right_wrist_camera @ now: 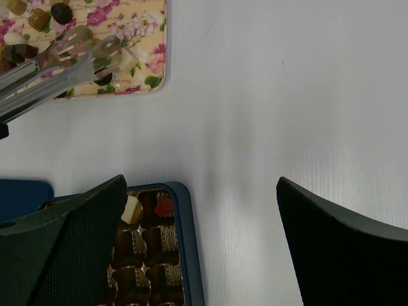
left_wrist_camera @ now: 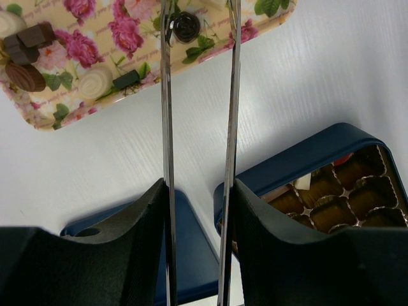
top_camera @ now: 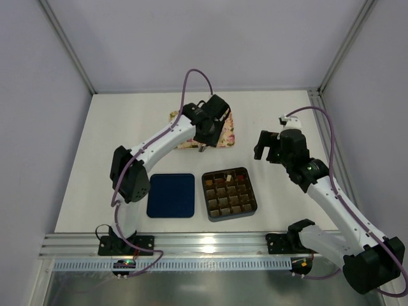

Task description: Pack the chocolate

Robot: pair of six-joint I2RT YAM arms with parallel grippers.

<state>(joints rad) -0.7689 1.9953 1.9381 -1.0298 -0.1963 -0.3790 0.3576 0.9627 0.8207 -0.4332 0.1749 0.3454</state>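
Chocolate (left_wrist_camera: 25,75) lies in two places. Loose brown, dark and whitish pieces sit on the floral tray (left_wrist_camera: 64,118) at the far side of the tabletop (right_wrist_camera: 287,95), and others sit in the cells of the dark blue box (top_camera: 256,191) nearer the arm bases. In the box's far row I see a whitish piece (right_wrist_camera: 132,209) just beside a red piece (right_wrist_camera: 164,206). I cannot tell whether the remaining brown cells are filled. A blue lid (top_camera: 171,195) lies flat just left of the box, not touching it.

The left pincer (left_wrist_camera: 199,191) is closed on metal tongs (left_wrist_camera: 167,127). The two long blades run out between its fingers, parted, with their tips over the tray. A dark round piece (left_wrist_camera: 186,25) shows between the blades near the tips; I cannot tell whether it is pinched or only lying there.

The right pincer (right_wrist_camera: 201,191) is spread wide and holds nothing. It hovers above bare tabletop, right of the tray and beyond the box's far right corner.
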